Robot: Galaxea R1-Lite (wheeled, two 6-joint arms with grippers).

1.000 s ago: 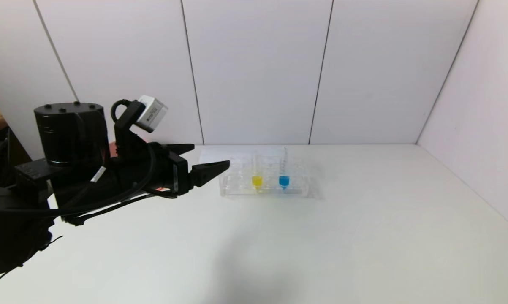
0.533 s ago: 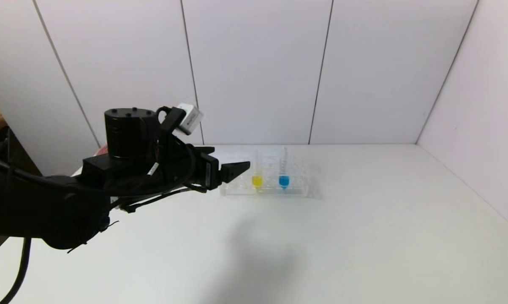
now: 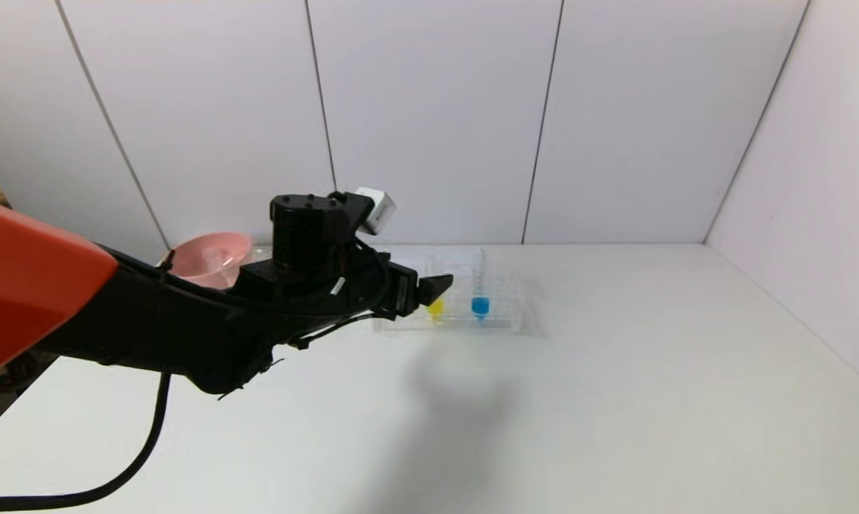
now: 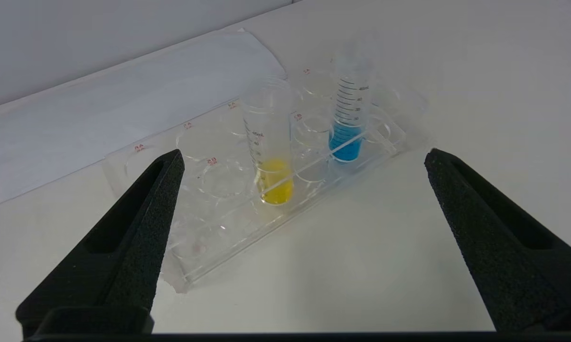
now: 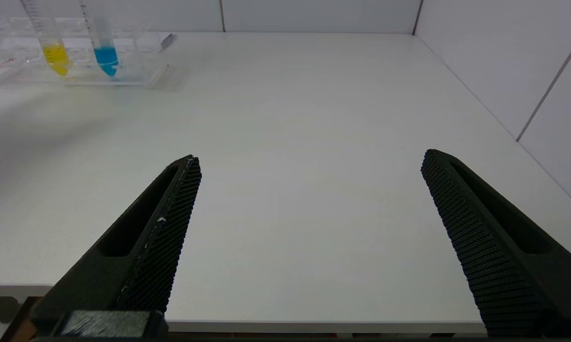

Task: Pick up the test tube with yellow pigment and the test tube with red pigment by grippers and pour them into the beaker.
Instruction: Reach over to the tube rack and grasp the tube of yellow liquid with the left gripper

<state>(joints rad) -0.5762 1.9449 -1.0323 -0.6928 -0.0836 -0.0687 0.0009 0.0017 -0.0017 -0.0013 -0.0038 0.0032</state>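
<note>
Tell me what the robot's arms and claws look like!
The left arm is black with a big orange shell near the camera, black cables looping off it and a small grey-white box on top. The left gripper has two long, pointed black fingers with a rough, grainy inside. The right gripper has matching black fingers with tiny criss-cross ridges.

Your right gripper (image 5: pixel 309 161) hangs over the near edge of the white table (image 5: pixel 294 142), its two black fingers (image 5: pixel 171 209) spread wide with nothing between them. Far off at about ten o'clock you see the clear tube rack (image 5: pixel 138 71), holding the test tube with yellow pigment (image 5: pixel 55 54) and, just beside it toward the centre, a tube with blue liquid (image 5: pixel 106 56), both upright.
</note>
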